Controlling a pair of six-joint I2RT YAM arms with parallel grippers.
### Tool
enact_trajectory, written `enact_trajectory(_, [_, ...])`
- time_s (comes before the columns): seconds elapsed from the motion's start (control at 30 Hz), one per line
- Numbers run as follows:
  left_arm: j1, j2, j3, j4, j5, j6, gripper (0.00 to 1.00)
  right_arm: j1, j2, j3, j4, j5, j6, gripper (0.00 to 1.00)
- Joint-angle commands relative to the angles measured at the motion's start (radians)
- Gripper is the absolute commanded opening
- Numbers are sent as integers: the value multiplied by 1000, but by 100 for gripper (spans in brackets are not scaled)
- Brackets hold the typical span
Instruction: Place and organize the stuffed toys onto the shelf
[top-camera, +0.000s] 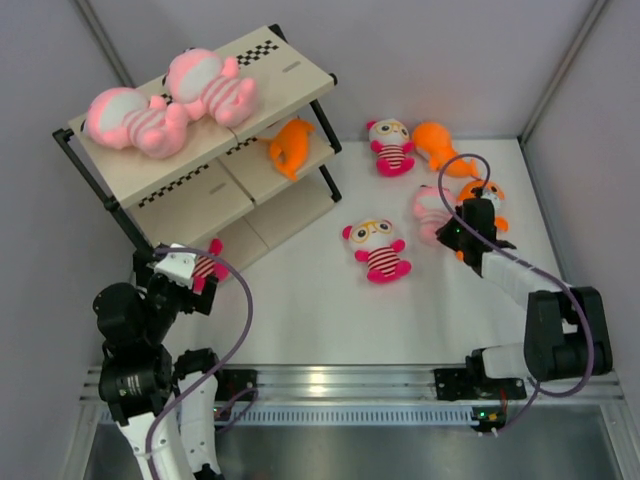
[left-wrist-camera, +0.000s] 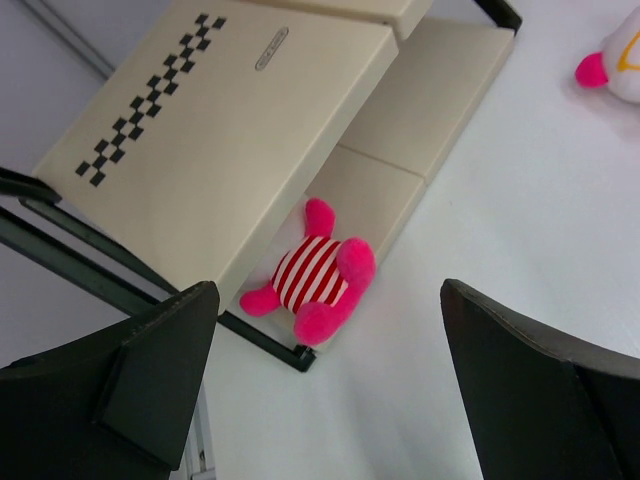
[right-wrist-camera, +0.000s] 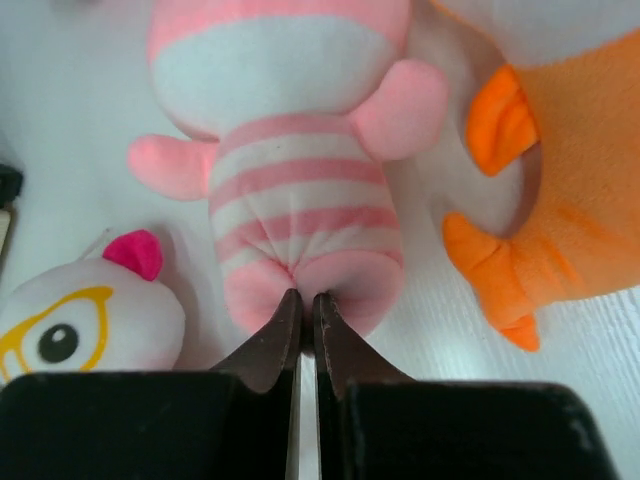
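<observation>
The shelf (top-camera: 290, 70) stands tilted at the far left. Two pale pink striped toys (top-camera: 135, 120) (top-camera: 210, 85) lie on its top board and an orange fish (top-camera: 290, 145) on the middle board. A magenta striped doll (left-wrist-camera: 312, 272) lies on the bottom board's edge, also in the top view (top-camera: 207, 268). My left gripper (left-wrist-camera: 325, 380) is open and empty just short of it. My right gripper (right-wrist-camera: 305, 300) is shut, pinching the bottom seam of a pale pink striped toy (right-wrist-camera: 290, 180) lying on the table (top-camera: 432, 212).
Two magenta dolls (top-camera: 378, 248) (top-camera: 390, 145) and an orange fish (top-camera: 440, 145) lie on the white table. Another orange toy (right-wrist-camera: 560, 200) touches the held pink toy's right side. A doll's bespectacled face (right-wrist-camera: 70, 320) is at its left. Walls stand close on both sides.
</observation>
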Motion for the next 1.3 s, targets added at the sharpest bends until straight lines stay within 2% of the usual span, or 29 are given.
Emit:
enact_trajectory(0.0, [5,5,52,67,111,-53,99,6,-160,81,-92,35,-123,0])
enact_trajectory(0.13, [5,2,75,65,128,-101,99,57,-317,270,-219,32,-321,0])
enact_trajectory(0.2, [5,-2,76,65,131,-109,99,74,-340,350,-264,-23,-407,0])
enact_trajectory(0.23, [4,-2,75,65,132,-119,99,86,-343,442,-311,-43,-435,0])
enact_trajectory(0.3, [4,-6,72,65,129,-124,99,92,-326,548,-371,-174,-490,0])
enact_trajectory(0.37, [0,-12,69,65,122,-130,99,107,-258,744,-490,-269,-585,0])
enact_trajectory(0.4, [-1,-13,69,65,119,-130,99,133,-224,904,-537,-345,-675,0])
enact_trajectory(0.5, [-4,-18,64,62,100,-133,99,230,-63,1163,-736,-337,-784,0])
enact_trajectory(0.53, [-4,-19,63,63,96,-135,99,294,27,1341,-764,-343,-783,0])
enact_trajectory(0.6, [-6,-21,60,63,82,-138,99,336,106,1548,-758,-422,-713,0])
enact_trajectory(0.7, [-7,-22,57,63,70,-155,99,360,254,1717,-641,-427,-569,0])
enact_trajectory(0.83, [-12,-22,57,63,73,-164,99,374,345,1725,-401,-390,-374,0])
enact_trajectory(0.97, [-13,-25,55,63,73,-172,99,399,482,1783,-307,-335,-234,0])
enact_trajectory(1.03, [-12,-27,55,63,73,-175,99,416,503,1782,-274,-253,-202,0])
enact_trajectory(1.17, [-12,-35,47,63,74,-187,99,428,507,1722,-171,-180,-47,0])
enact_trajectory(1.27, [-13,-38,44,63,74,-188,99,431,470,1690,-103,-165,-30,0])
